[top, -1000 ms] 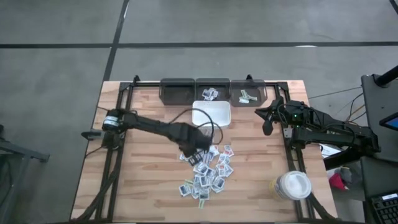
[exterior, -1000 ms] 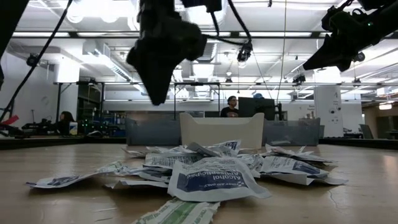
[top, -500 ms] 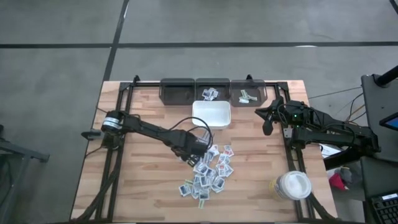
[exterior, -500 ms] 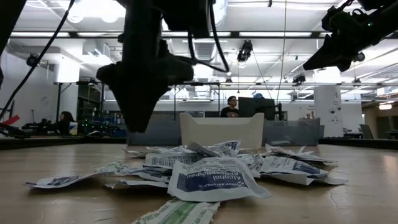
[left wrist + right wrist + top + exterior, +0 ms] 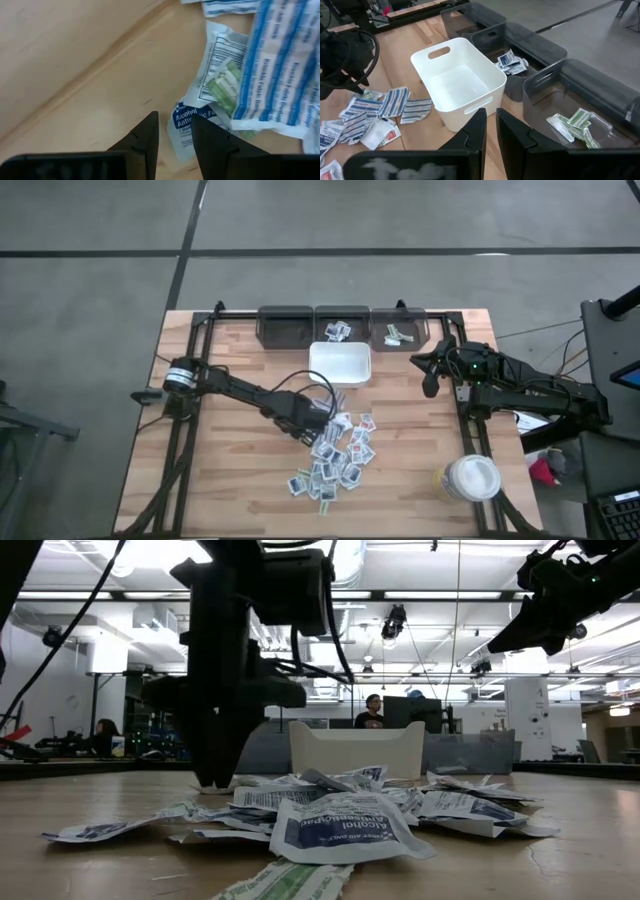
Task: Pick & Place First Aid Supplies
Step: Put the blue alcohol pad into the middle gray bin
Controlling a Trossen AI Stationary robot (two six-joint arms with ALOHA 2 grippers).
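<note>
The first aid supplies (image 5: 335,455) lie as a loose heap of small flat packets on the wooden table, also seen in the low view (image 5: 340,815). My left gripper (image 5: 300,423) points straight down at the heap's far left edge, open, its fingertips (image 5: 215,783) low by the table. In the left wrist view a white packet with blue "Alcohol" print (image 5: 182,117) lies with its corner between the fingers of my left gripper (image 5: 175,120). My right gripper (image 5: 430,378) hangs raised at the table's right side, shut and holding nothing (image 5: 491,114). My left gripper comes from above, pointing down, with one finger (image 5: 145,135) over bare wood and the other (image 5: 210,140) over the alcohol packet's edge (image 5: 176,109). I cannot tell whether the fingertips touch the packet or the table. The packet lies flat on the table.
A white square tray (image 5: 340,348) stands just beyond the heap. Three dark bins (image 5: 285,328) line the far edge; the middle (image 5: 340,330) and right (image 5: 398,333) ones hold a few packets. A round white-lidded jar (image 5: 470,478) stands near right. Bare wood lies left of the heap.
My left gripper has come down from well above the table to the heap's far left edge, and it has rolled about its own pointing line while staying pointed down. The packets have not moved.
</note>
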